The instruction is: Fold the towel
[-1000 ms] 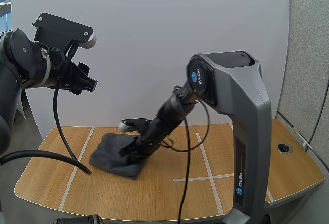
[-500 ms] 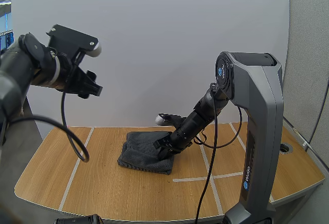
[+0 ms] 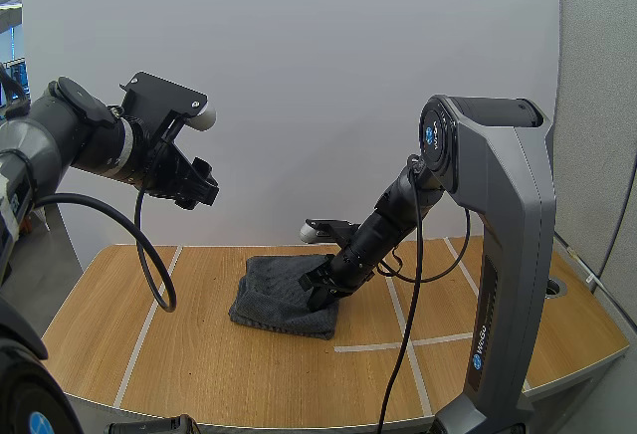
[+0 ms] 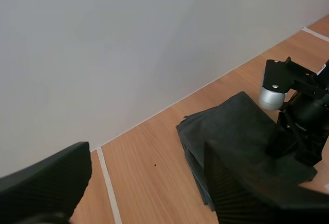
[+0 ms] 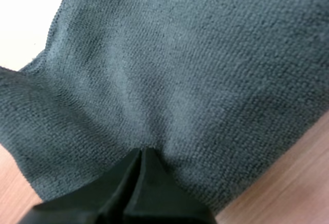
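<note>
The right gripper (image 3: 320, 293), fingers closed together, pinches the dark grey towel (image 3: 279, 295) near its right edge at mid-table (the right wrist view shows fabric puckering at the tips). The towel lies folded in layers, its right edge just left of a white tape line (image 3: 396, 305) and its far edge short of the wall. The left gripper (image 3: 199, 183) hangs high over the far left of the table (image 3: 90, 344), fingers spread, holding nothing. Bare wood lies left of the towel and on its near side.
</note>
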You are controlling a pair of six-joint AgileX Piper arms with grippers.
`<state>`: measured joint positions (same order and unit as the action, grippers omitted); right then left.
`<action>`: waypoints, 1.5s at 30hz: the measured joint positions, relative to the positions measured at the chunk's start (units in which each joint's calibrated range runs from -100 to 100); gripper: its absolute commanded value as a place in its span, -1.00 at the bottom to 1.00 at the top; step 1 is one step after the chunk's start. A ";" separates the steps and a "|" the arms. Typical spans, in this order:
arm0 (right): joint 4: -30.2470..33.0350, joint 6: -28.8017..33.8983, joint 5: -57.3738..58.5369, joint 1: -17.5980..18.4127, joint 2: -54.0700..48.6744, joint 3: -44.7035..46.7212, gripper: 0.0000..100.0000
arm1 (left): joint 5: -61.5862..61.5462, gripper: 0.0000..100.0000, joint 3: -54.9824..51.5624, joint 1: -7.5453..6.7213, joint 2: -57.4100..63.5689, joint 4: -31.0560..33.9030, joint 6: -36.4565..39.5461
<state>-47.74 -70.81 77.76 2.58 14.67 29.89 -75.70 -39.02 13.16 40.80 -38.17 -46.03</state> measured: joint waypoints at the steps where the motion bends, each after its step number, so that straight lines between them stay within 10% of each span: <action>1: 0.00 0.12 0.00 0.00 0.00 0.00 -1.00 | 0.00 1.00 0.00 0.00 0.00 -0.12 0.33; 5: 0.00 0.22 0.00 0.00 0.00 0.00 -1.00 | -0.19 1.00 0.00 0.00 0.00 -0.35 1.36; 9: 0.00 0.56 0.00 0.00 0.00 0.00 -1.00 | -1.69 -1.00 0.00 0.00 0.00 -0.44 2.09; 24: 0.11 0.99 0.15 0.00 0.00 0.00 -1.00 | -6.44 -1.00 -0.56 0.00 -2.92 -0.71 -11.32; 45: 0.11 1.76 0.33 0.00 0.00 0.00 -1.00 | -22.67 -1.00 8.99 -1.52 -38.08 5.15 -25.62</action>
<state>-47.63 -69.05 78.09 2.58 14.67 29.89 -98.37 -30.03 11.65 2.72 -33.02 -71.65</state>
